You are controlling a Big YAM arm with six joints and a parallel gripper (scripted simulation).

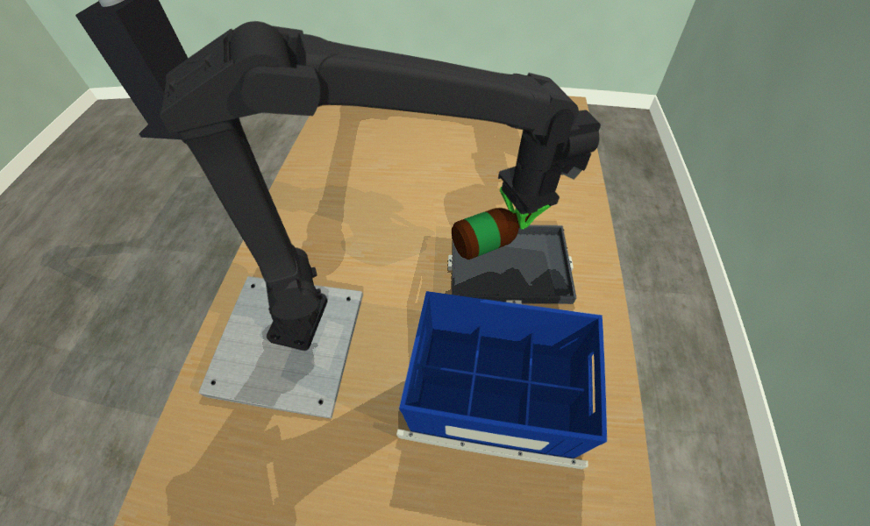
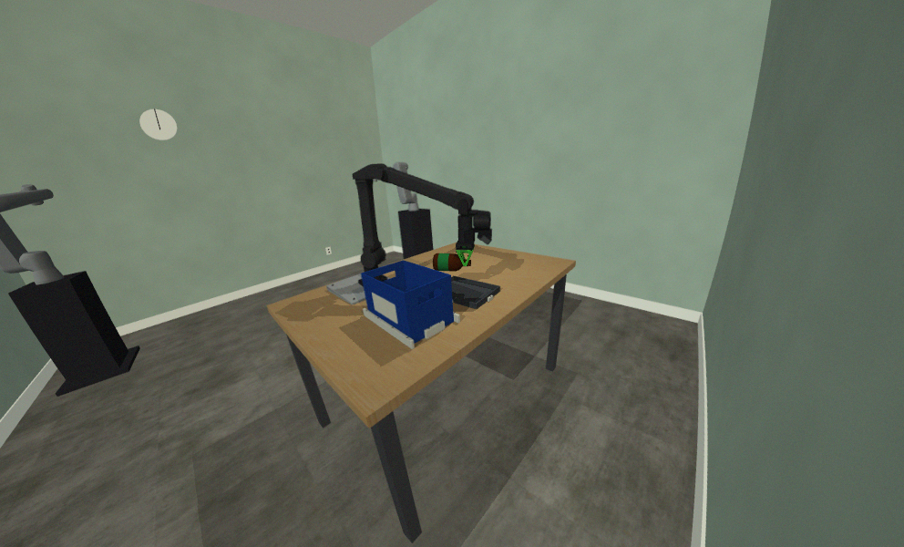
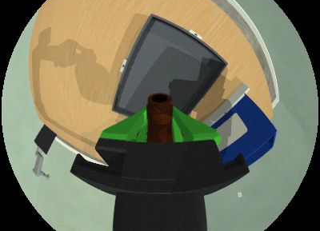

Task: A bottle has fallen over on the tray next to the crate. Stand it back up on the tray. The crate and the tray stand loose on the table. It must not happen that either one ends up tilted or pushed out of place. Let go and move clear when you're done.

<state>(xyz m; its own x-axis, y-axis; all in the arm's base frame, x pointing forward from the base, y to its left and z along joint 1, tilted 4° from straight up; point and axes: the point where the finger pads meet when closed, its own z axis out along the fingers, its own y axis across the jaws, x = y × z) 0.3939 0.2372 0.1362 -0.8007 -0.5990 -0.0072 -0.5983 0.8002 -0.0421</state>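
One brown bottle (image 1: 484, 232) with a green band is pinched at its neck by the green-fingered gripper (image 1: 524, 212) and is carried lying nearly level in the air above the tray (image 1: 559, 297), its base jutting past the tray's edge on the side toward the arm's base plate (image 1: 229, 382). No part of the bottle is seen touching the tray; in the exterior view it hangs clear above the tray's rim. One dark grey tray is counted, shallow, with low raised walls all round, and its floor is seen bare in the wrist view. One blue crate (image 1: 438, 408) is set just beside the tray, apart from it by a narrow strip of table (image 1: 386, 163), and six compartments are counted inside it. On the side of the tray away from the crate, open table is left up to the far edge. Toward the base plate a broad stretch of wood is left between the tray and the plate. The table's long edge is close beside the tray on the side away from the arm's base plate.
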